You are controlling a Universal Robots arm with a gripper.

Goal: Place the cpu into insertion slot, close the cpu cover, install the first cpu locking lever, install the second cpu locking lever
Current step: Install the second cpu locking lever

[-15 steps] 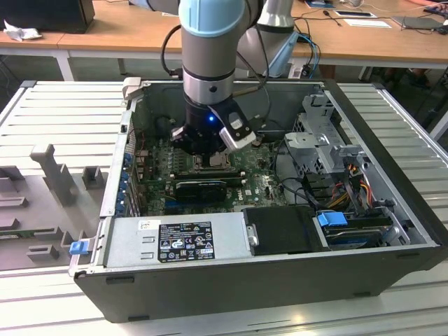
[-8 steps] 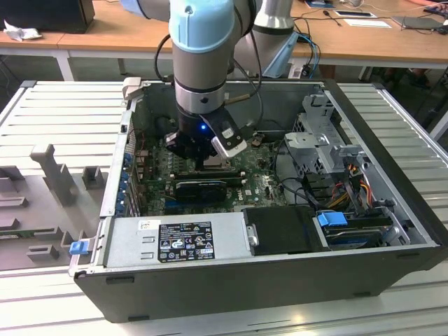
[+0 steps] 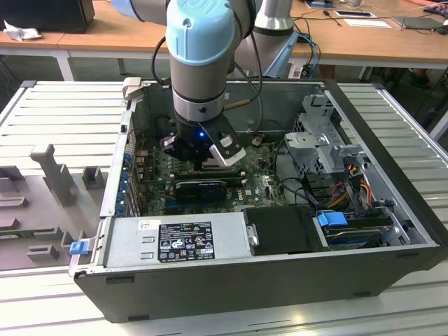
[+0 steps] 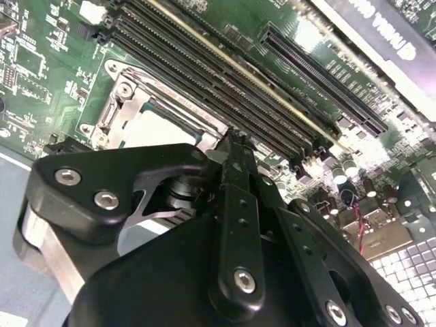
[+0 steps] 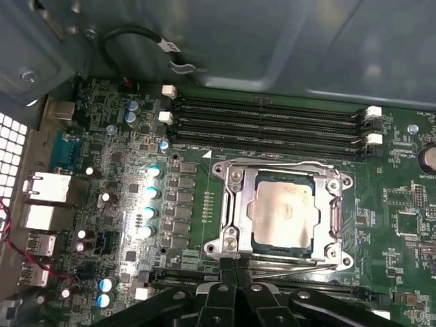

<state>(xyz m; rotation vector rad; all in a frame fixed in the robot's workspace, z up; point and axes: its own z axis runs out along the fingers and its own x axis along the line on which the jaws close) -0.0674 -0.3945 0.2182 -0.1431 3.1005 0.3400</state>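
1. The gripper [image 5: 235,269], fingers [image 5: 227,272] clenched together and grasping nothing, hovers at the socket's near edge.
2. At its 12 o'clock, the cpu [image 5: 283,216] sits in the insertion slot [image 5: 272,244], the cpu cover [image 5: 335,211] down around it.
3. Beyond lie the memory slots [image 5: 266,126].

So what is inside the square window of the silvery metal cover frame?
The silvery-grey square chip sits there, the cover frame lying around it. The socket beneath is covered by the chip.
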